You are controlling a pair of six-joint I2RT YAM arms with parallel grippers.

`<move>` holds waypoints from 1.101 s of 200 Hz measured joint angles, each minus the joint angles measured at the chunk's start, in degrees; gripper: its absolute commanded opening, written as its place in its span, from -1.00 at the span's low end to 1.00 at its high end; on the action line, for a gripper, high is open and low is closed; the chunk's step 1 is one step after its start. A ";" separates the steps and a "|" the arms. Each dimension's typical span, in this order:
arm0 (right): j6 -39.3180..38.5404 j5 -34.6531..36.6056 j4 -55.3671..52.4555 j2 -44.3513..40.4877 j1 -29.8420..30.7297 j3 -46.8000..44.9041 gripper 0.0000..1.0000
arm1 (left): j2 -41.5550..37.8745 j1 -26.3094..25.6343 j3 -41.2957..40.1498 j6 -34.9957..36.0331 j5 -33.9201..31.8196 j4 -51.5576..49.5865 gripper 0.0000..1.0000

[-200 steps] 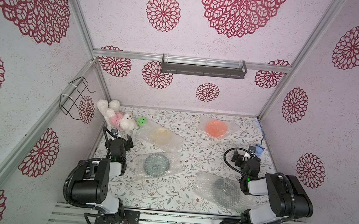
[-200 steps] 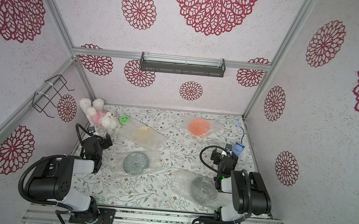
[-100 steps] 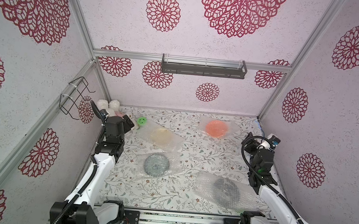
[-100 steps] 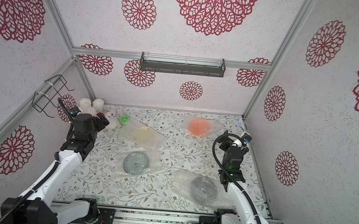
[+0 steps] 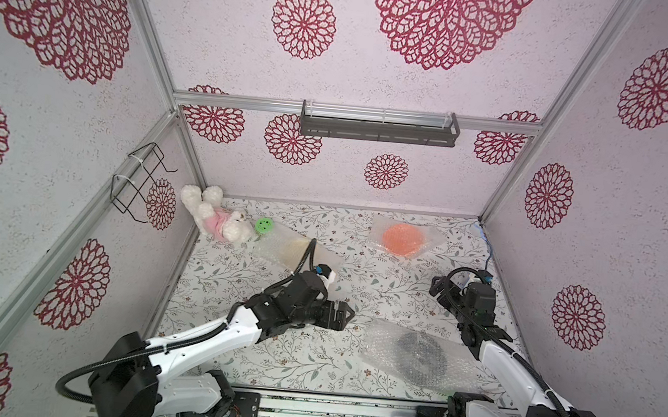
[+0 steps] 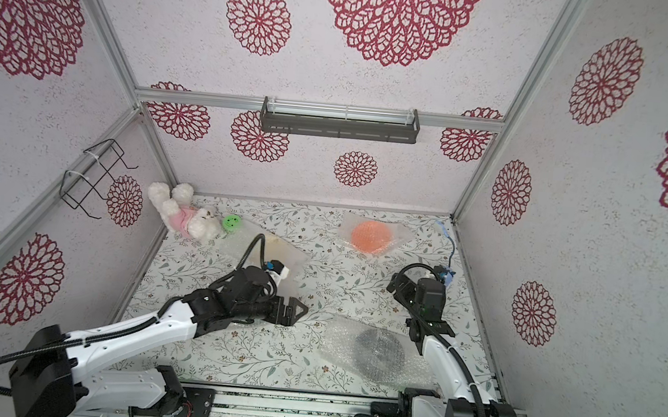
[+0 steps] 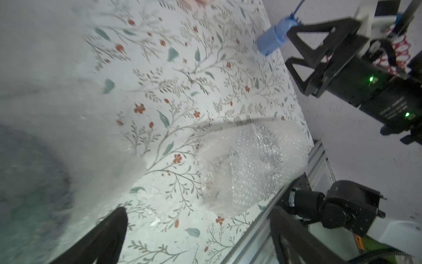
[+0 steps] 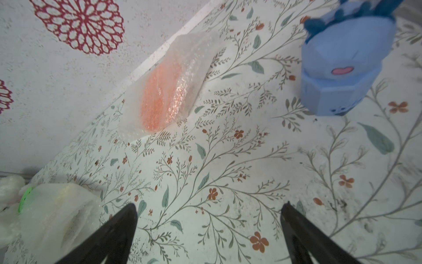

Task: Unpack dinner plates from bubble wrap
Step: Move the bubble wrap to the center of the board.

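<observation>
Both grippers have their jaws wide apart and hold nothing. The left gripper [image 5: 344, 315] hovers over the middle of the table [image 5: 302, 359]. Its wrist view shows, blurred, a dark shape under hazy wrap [image 7: 102, 148] close beneath it. This is likely the blue-green plate [image 7: 25, 182], which the arm hides in both top views. The right gripper [image 5: 437, 288] hangs above bare table near the right wall. The orange plate [image 5: 403, 239] lies beyond it by the back wall, and the black plate [image 5: 419, 351] lies nearer the robot, by the front edge. The cream plate [image 5: 295, 250] lies toward the back left, near a plush [image 5: 216, 217]. Every plate that shows is in its wrap, and none is unpacked yet. The risks, as I judge them, come from the thin, slick wrap. A shallow pinch may slip off. A deep one may clamp plate and sheet together and lift both, so the plate slides out and drops. With nothing pinning the plate, the bundle may simply drag. The black plate's sheet reaches the front edge, so a pull that way could send it off the table.
</observation>
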 measured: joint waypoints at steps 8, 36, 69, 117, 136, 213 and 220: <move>0.11 -0.59 -0.07 0.42 0.52 0.00 0.98 | 3.58 -1.14 1.49 0.22 1.42 0.70 0.84; 0.50 -2.38 -0.07 0.44 1.33 0.00 0.98 | 13.73 -3.82 6.58 0.61 5.40 4.22 0.62; 0.55 -3.48 -0.09 0.22 1.38 0.00 0.98 | 20.76 -5.33 10.69 0.20 9.60 7.45 0.34; 0.52 -4.68 -0.13 -0.13 1.38 0.00 0.98 | 27.04 -5.68 13.16 -2.14 13.46 9.31 -0.19; 0.52 -5.05 -0.13 -0.15 1.38 0.00 0.98 | 29.20 -5.68 13.99 -3.69 14.29 10.05 -0.49; -0.11 -6.91 -0.50 -0.11 1.53 0.11 0.98 | 32.15 -1.44 17.20 -9.70 13.66 9.05 -1.00; -0.22 -7.06 -0.74 -0.07 1.55 0.24 0.98 | 32.44 -0.24 18.03 -9.51 13.68 8.02 -1.00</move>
